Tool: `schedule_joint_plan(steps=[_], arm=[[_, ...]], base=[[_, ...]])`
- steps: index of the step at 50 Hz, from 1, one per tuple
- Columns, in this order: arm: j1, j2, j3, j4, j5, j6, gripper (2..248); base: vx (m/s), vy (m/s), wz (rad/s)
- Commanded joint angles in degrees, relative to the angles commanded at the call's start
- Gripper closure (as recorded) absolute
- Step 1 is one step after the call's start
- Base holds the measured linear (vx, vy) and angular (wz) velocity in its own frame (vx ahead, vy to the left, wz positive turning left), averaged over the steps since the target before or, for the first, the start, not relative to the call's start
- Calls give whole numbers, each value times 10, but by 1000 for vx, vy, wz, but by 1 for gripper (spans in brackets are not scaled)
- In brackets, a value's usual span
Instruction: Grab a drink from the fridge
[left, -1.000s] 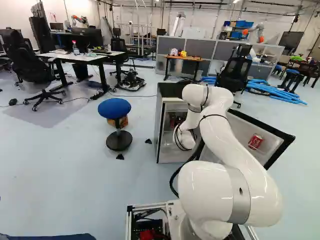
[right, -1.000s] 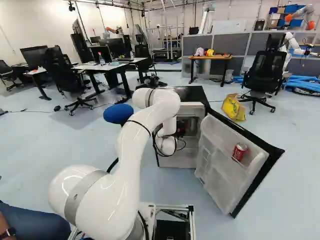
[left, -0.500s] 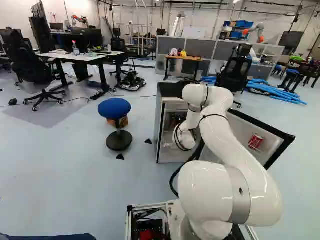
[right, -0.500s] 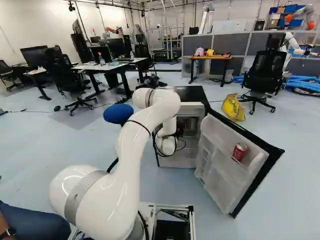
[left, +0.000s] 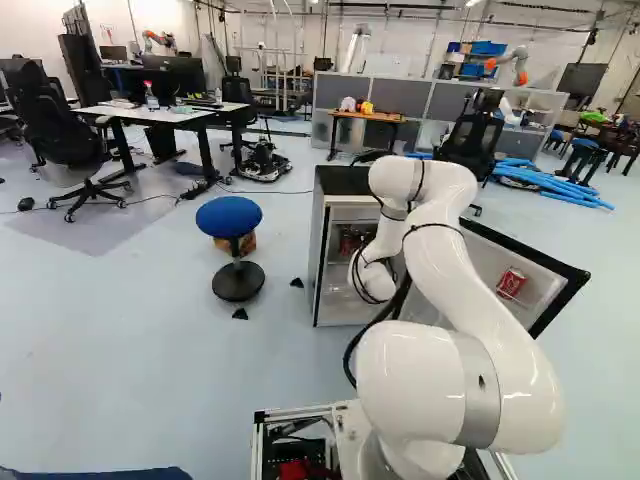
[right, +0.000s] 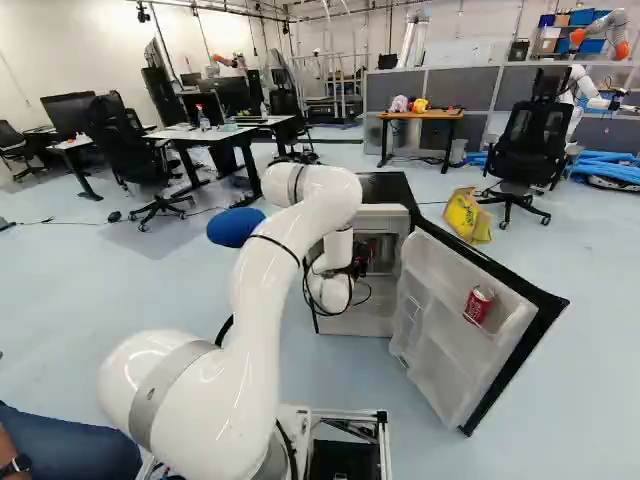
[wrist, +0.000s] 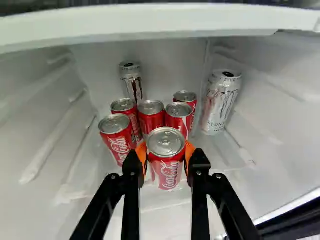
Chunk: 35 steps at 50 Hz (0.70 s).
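Here, arm (right: 262, 320) arched into fridge (right: 385, 188), pincer (right: 364, 259) clasping can (wrist: 166, 165)

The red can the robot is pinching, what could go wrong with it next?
The held can might slip, since only two orange pads pinch it. It could knock the red cans close behind it. Swinging out, the arm might bump the open fridge door, jostling the can there.

A pale blue floor (left: 120, 370) is bounded by white walls (right: 60, 60); white-topped desks (right: 180, 134) and black office chairs (right: 530, 135) are spread about, and a wooden-topped table (right: 435, 115) is backed by grey partitions (right: 470, 88)
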Motion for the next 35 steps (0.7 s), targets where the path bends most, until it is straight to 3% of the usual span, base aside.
schedule_joint_plan(steps=[35], arm=[[-5,127,166,0,-2,0,154]], base=[[0,0,0]])
